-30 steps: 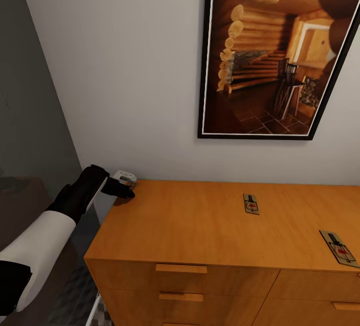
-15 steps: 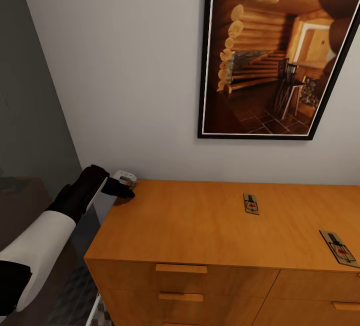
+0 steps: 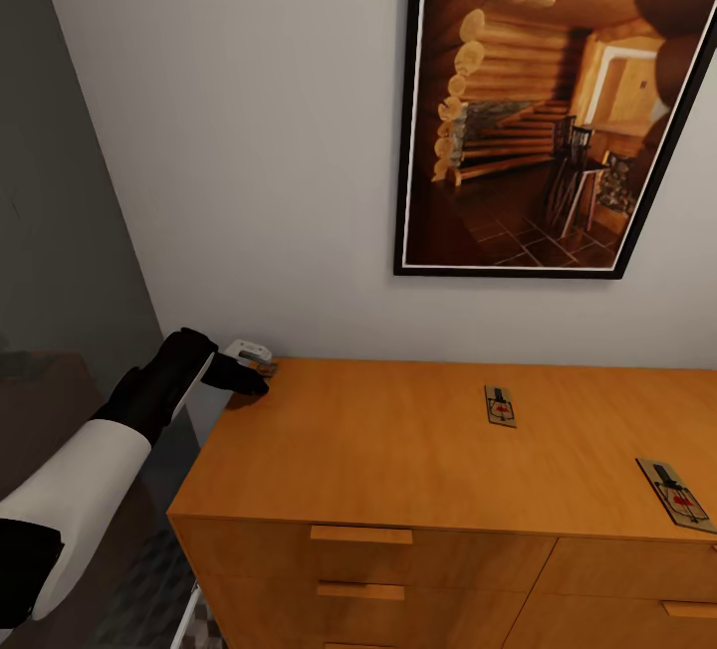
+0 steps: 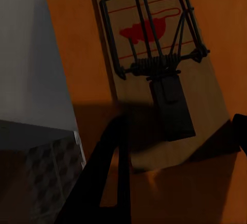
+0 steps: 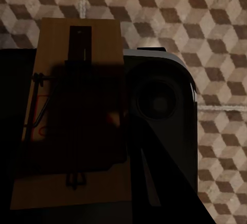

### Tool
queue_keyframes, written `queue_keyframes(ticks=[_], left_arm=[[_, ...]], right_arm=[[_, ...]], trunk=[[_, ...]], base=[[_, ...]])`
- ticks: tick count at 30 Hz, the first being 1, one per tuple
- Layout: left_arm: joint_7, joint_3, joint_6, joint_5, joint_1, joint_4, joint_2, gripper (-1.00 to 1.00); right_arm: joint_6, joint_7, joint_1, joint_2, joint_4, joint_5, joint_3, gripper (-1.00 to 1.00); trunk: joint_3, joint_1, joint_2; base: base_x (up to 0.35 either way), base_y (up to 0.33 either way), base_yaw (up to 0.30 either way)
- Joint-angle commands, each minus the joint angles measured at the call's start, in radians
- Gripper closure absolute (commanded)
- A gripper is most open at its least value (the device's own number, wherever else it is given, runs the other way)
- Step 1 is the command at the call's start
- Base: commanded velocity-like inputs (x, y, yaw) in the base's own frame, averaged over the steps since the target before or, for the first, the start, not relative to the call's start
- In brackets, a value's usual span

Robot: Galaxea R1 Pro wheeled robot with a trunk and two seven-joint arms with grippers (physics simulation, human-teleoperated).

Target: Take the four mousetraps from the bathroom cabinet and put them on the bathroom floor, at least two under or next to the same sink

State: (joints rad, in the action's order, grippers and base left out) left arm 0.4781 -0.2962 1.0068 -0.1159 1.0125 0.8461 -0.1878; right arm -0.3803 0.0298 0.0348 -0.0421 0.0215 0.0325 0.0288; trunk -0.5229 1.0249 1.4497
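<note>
Two tan mousetraps (image 3: 500, 405) (image 3: 676, 495) flat on orange-brown cabinet (image 3: 398, 450) top — third (image 4: 159, 69) at its left rear corner; fourth (image 5: 72, 116) above cube-patterned bathroom floor (image 5: 206, 7).

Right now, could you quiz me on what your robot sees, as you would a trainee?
1. How many mousetraps lie on the cabinet away from the left gripper?
2. True or false: the framed picture shows a beach.
3. In the right wrist view, below the held mousetrap lies: A patterned floor tiles, B carpet, C grass.
Key: 1 two, the middle mousetrap and the right-hand mousetrap; 2 false, a log cabin; 3 A.
</note>
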Motion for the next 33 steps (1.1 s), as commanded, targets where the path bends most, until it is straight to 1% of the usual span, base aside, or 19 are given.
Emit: queue_keyframes(ticks=[1,21,27,33], left_arm=[[0.011,-0.003,0.001,-0.013,0.0,-0.025,-0.001,1.0],[0.011,0.002,0.002,-0.016,0.0,-0.013,-0.003,1.0],[0.011,0.003,0.003,-0.016,0.0,0.011,-0.008,1.0],[0.011,0.005,0.005,-0.015,0.0,0.064,-0.018,1.0]], right_arm=[[-0.002,0.001,0.0,0.0,0.002,0.006,0.003,1.0],[-0.002,0.001,0.0,-0.001,0.002,0.006,0.003,1.0],[-0.002,0.001,0.0,-0.001,0.002,0.006,0.003,1.0],[-0.002,0.001,0.0,-0.001,0.002,0.005,0.003,1.0]], trunk=[[-0.001,0.0,0.0],[-0.001,0.0,0.0],[-0.001,0.0,0.0],[-0.001,0.0,0.0]], base=[[0.0,0.0,0.0],[0.0,0.0,0.0],[0.0,0.0,0.0],[0.0,0.0,0.0]])
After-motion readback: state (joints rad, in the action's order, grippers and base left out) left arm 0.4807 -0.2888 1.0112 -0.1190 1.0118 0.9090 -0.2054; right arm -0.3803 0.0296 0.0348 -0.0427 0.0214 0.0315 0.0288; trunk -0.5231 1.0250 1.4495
